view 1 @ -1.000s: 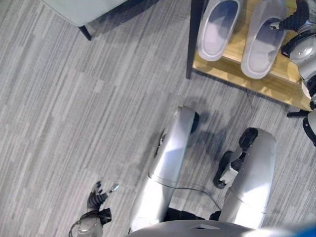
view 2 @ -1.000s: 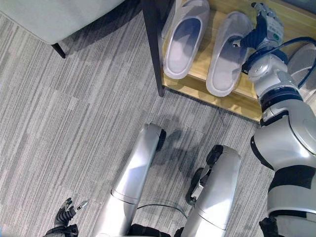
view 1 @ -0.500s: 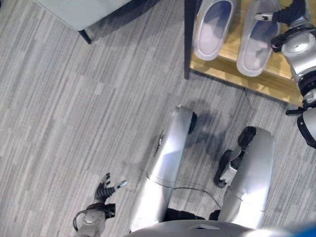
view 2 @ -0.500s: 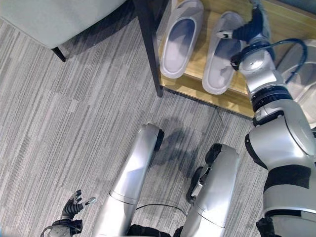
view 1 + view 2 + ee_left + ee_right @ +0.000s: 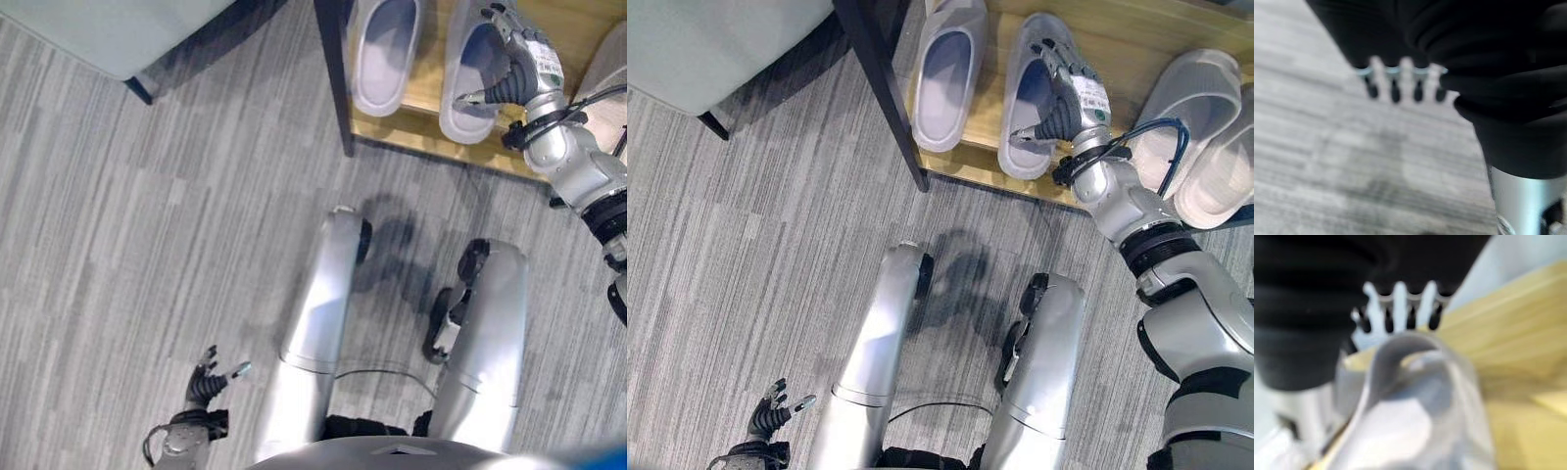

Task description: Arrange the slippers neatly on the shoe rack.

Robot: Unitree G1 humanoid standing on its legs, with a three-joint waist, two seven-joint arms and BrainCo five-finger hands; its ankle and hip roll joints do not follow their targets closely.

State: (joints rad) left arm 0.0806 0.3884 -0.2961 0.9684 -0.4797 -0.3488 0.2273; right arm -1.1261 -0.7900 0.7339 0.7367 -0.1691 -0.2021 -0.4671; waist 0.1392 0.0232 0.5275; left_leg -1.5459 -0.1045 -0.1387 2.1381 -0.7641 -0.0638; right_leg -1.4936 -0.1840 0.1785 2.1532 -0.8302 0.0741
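Note:
Two pale lilac slippers stand side by side, toes away from me, on the wooden shoe rack shelf (image 5: 1136, 39). The left slipper (image 5: 945, 73) lies free. My right hand (image 5: 1073, 98) rests open over the right slipper (image 5: 1029, 98), fingers straight along its upper and thumb out beside its heel. In the right wrist view that slipper's strap (image 5: 1410, 396) sits just under the palm, with the straight fingers (image 5: 1400, 303) reaching past it. My left hand (image 5: 206, 382) hangs low at my left side above the carpet, fingers relaxed and holding nothing.
A second pair of translucent grey slippers (image 5: 1195, 98) lies on the same shelf to the right. The rack's dark post (image 5: 872, 88) stands at the shelf's left end. Grey upholstered furniture (image 5: 705, 39) on a dark leg sits at the far left.
The camera has swung, shifting the whole scene left. My right hand has come from beside the right slipper's toe to lie over it, nearer its heel. The left hand has barely moved.

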